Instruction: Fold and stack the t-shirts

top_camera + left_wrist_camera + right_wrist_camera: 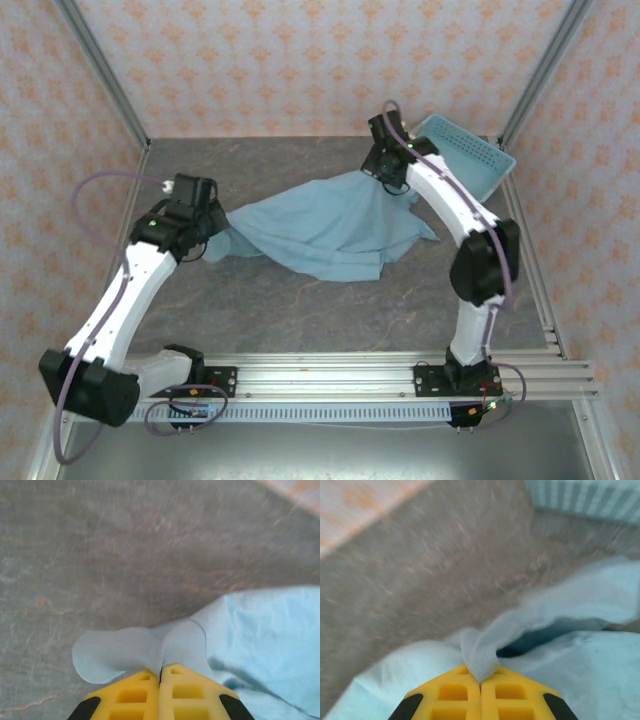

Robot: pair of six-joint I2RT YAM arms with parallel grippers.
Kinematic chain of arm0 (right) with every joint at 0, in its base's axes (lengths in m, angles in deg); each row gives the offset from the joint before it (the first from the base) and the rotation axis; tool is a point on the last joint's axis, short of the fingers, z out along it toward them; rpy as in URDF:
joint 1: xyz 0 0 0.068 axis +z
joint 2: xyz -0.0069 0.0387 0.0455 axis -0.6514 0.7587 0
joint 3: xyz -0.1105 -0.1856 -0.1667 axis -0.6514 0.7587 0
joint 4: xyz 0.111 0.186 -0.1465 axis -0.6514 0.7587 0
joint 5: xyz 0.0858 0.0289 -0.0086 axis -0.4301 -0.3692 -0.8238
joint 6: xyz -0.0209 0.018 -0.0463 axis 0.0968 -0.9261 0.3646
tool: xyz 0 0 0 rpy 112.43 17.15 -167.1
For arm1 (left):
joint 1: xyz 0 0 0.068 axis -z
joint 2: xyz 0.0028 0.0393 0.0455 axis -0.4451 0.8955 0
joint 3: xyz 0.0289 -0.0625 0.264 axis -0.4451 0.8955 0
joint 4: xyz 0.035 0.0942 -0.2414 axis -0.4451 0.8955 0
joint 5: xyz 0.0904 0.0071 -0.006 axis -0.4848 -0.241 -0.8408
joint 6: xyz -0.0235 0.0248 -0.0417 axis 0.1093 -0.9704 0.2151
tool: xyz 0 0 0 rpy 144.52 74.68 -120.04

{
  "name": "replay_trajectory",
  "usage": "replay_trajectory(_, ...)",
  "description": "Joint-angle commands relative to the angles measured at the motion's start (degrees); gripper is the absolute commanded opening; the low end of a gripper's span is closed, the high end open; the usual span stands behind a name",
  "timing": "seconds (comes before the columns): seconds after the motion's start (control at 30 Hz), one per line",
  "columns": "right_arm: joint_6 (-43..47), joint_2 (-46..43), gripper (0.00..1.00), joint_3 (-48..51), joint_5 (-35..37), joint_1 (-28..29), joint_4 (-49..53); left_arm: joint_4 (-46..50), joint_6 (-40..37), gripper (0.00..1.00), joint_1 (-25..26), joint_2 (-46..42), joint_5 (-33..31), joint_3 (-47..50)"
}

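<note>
The light teal-blue t-shirt [325,225] hangs stretched between both grippers above the grey table, its lower part sagging onto the surface; no lettering shows. My left gripper [212,228] is shut on the shirt's left edge; the cloth [150,647] bunches out of the yellow fingers [130,695]. At the shirt's far right corner my right gripper [385,172] is shut on a ribbed hem [482,657] that pokes out between its yellow fingers [515,695], with more cloth [580,665] below.
A light-blue lattice basket [470,155] sits tilted in the back right corner, just behind the right arm; its wall [585,500] shows in the right wrist view. Patterned walls close the table on three sides. Bare grey table [300,310] lies in front of the shirt.
</note>
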Motion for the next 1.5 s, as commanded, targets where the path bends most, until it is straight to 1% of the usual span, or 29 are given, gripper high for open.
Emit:
replay_trajectory(0.0,0.0,5.5,0.01,-3.2,-4.7,-0.7,4.4,3.6,-1.5,0.0,1.1,1.7,-5.7,2.1)
replay_trajectory(0.03,-0.5,7.2,0.14,-4.6,-5.4,-1.0,5.8,4.1,-1.1,0.0,1.3,1.4,-6.7,3.0)
replay_trajectory(0.07,-1.0,8.4,0.29,-6.1,-5.3,-1.2,7.8,4.6,-0.8,0.0,1.4,0.8,-7.3,3.7)
replay_trajectory(0.13,-2.2,7.8,0.52,-6.3,-3.6,-1.2,9.8,4.9,-0.5,0.0,1.5,-0.4,-7.1,5.0)
replay_trajectory(0.17,-3.6,6.0,0.57,-4.5,-2.5,-1.2,9.9,5.1,-0.4,0.0,1.5,-1.0,-6.7,5.6)
replay_trajectory(0.2,-5.2,3.7,0.59,-2.0,-1.7,-1.3,9.5,5.3,-0.3,0.0,1.6,-1.5,-6.5,6.1)
replay_trajectory(0.27,-10.3,-3.3,0.59,6.9,-0.8,-1.2,7.3,6.1,0.0,0.0,1.7,-2.2,-6.1,7.0)
replay_trajectory(0.33,-16.5,-10.3,0.57,17.5,-1.2,-0.9,3.9,6.3,0.2,0.0,1.6,-2.8,-5.8,7.6)
replay_trajectory(0.43,-25.1,-19.2,0.48,33.1,-6.6,0.4,-4.5,5.7,0.5,0.0,1.8,-3.5,-5.4,8.6)
replay_trajectory(0.53,-33.2,-24.0,0.43,44.5,-11.6,2.4,-13.8,5.4,0.6,0.0,1.8,-2.9,-5.0,8.3)
replay_trajectory(0.57,-35.9,-25.0,0.43,47.8,-12.9,2.9,-17.9,5.1,0.6,0.0,1.8,-2.6,-4.8,8.2)
replay_trajectory(0.6,-37.7,-25.4,0.43,49.5,-13.6,3.3,-19.9,4.8,0.7,0.0,1.8,-2.3,-4.6,8.0)
replay_trajectory(0.67,-39.8,-24.7,0.43,50.3,-14.5,3.7,-20.1,4.5,0.6,0.0,1.8,-1.6,-4.3,7.8)
replay_trajectory(0.73,-41.2,-23.5,0.45,50.3,-15.5,3.8,-20.3,4.2,0.7,0.0,2.0,-1.1,-4.0,7.7)
replay_trajectory(0.83,-43.5,-22.0,0.45,50.6,-16.8,4.3,-21.3,3.9,0.9,0.0,2.0,-1.0,-3.9,7.8)
replay_trajectory(0.9,-44.2,-21.2,0.41,50.5,-16.9,4.5,-21.2,3.9,0.8,0.0,2.0,-1.0,-3.9,7.7)
replay_trajectory(1.0,-45.0,-20.5,0.31,50.5,-17.0,4.4,-20.7,4.0,0.6,0.0,2.0,-1.0,-4.0,7.5)
replay_trajectory(1.03,-45.3,-20.3,0.3,50.7,-17.2,4.5,-20.6,4.1,0.5,0.0,2.1,-1.0,-4.1,7.3)
replay_trajectory(1.1,-45.9,-20.5,0.3,50.8,-17.6,4.5,-18.6,4.2,0.3,0.0,2.1,-1.0,-4.3,7.1)
replay_trajectory(1.2,-46.5,-23.1,0.39,51.7,-16.0,4.9,-15.9,4.5,0.1,0.0,2.1,-1.2,-4.4,6.8)
replay_trajectory(1.23,-46.8,-24.2,0.4,52.2,-15.5,5.0,-15.6,4.5,0.1,0.0,2.1,-1.2,-4.4,6.7)
replay_trajectory(1.37,-47.4,-26.0,0.41,53.0,-15.4,5.9,-16.4,4.4,0.1,0.0,2.1,-1.2,-4.3,6.7)
replay_trajectory(1.47,-47.9,-23.9,0.36,53.2,-16.2,6.1,-19.1,4.0,0.3,0.0,2.1,-0.9,-4.0,6.7)
